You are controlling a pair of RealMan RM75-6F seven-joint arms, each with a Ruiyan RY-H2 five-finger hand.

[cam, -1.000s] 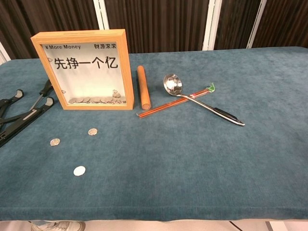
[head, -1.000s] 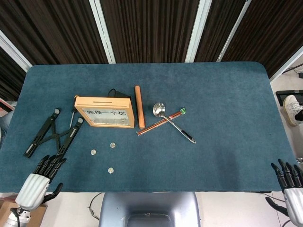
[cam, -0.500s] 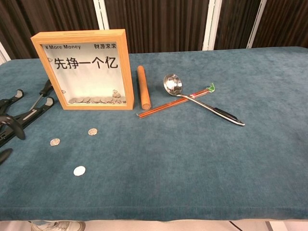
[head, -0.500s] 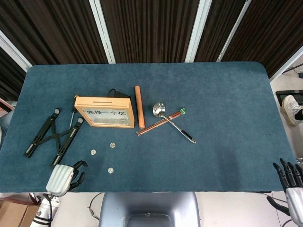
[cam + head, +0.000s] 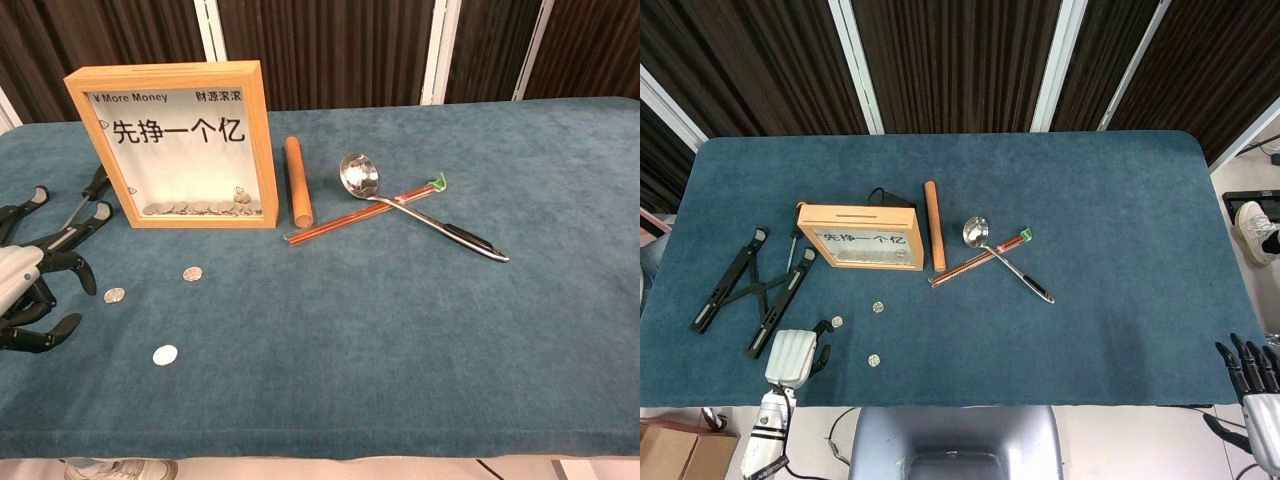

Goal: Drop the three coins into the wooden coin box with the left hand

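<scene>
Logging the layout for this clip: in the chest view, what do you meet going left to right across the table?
left hand → wooden coin box → wooden rod → ladle

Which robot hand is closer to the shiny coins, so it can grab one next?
The left hand. It hovers open just beside the three small silver coins lying in front of the wooden coin box. The right hand sits far off at the table's opposite corner.
</scene>
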